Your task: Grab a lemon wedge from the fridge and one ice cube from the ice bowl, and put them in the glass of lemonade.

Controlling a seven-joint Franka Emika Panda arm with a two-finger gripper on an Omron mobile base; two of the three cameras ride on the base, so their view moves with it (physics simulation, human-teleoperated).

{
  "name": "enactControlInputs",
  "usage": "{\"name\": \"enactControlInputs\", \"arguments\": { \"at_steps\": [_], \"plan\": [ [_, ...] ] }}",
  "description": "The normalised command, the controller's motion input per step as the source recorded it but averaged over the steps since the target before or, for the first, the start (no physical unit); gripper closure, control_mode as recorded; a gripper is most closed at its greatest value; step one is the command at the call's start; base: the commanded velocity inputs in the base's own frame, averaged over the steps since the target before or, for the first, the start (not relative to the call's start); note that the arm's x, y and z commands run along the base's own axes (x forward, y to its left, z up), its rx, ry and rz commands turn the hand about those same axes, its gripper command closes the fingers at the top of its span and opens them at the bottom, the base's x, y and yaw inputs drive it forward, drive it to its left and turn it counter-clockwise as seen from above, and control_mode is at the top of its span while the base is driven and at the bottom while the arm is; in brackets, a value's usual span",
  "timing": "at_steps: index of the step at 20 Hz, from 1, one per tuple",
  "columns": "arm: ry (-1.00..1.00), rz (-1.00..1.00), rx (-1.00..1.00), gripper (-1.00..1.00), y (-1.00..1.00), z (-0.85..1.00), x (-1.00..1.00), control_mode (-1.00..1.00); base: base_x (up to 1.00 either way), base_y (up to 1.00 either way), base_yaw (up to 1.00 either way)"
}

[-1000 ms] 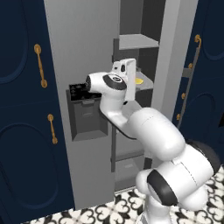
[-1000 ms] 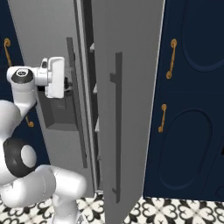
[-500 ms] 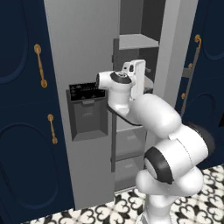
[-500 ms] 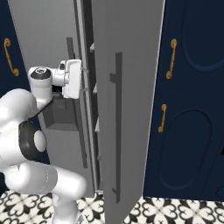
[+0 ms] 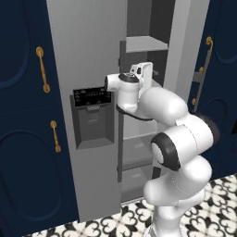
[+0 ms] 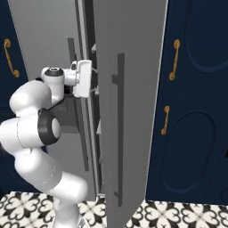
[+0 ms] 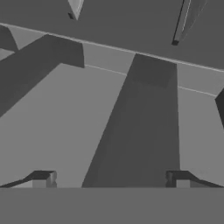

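Inside the open fridge (image 5: 88,55), your gripper (image 7: 111,177) has pushed in deeper than a second ago, fingers (image 7: 41,178) spread wide and empty facing the inner side of the open door; I can't spot the lemon wedge yet.

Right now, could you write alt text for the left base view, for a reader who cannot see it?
The white robot arm reaches into the open grey fridge, its hand at a middle shelf. A black dispenser panel sits on the closed door, and navy cabinets stand alongside.
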Motion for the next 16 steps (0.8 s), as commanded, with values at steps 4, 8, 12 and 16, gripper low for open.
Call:
{"name": "enactControlInputs", "arguments": {
  "at_steps": [4, 8, 12, 16],
  "plan": [
    [0.00, -0.16, 0.04, -1.00, -0.86, -0.26, -0.19, -1.00, 0.00, 0.00, 0.00],
    [0.00, -0.21, 0.12, -1.00, -1.00, -0.23, -0.58, -1.00, 0.00, 0.00, 0.00],
    [0.00, -0.22, 0.14, -1.00, -1.00, -0.13, -0.68, -1.00, 0.00, 0.00, 0.00],
    [0.00, -0.19, 0.12, -1.00, -1.00, -0.05, -0.49, -1.00, 0.00, 0.00, 0.00]
  ]
}}
